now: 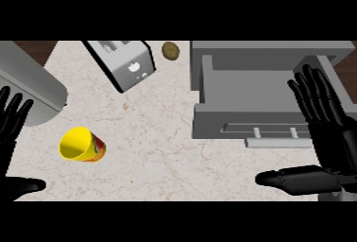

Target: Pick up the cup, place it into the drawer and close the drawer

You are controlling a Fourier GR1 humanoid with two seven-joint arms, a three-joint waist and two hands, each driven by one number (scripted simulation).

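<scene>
Head view, cup upright (mouth facing up), both hands spread wide.

Left hand cut by left edge, right hand by right edge, drawer partly behind it.

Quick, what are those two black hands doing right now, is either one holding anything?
Left hand: open, fingers straight, holding nothing, at the view's left edge.
Right hand: open, fingers straight, holding nothing, over the open grey drawer.
</scene>
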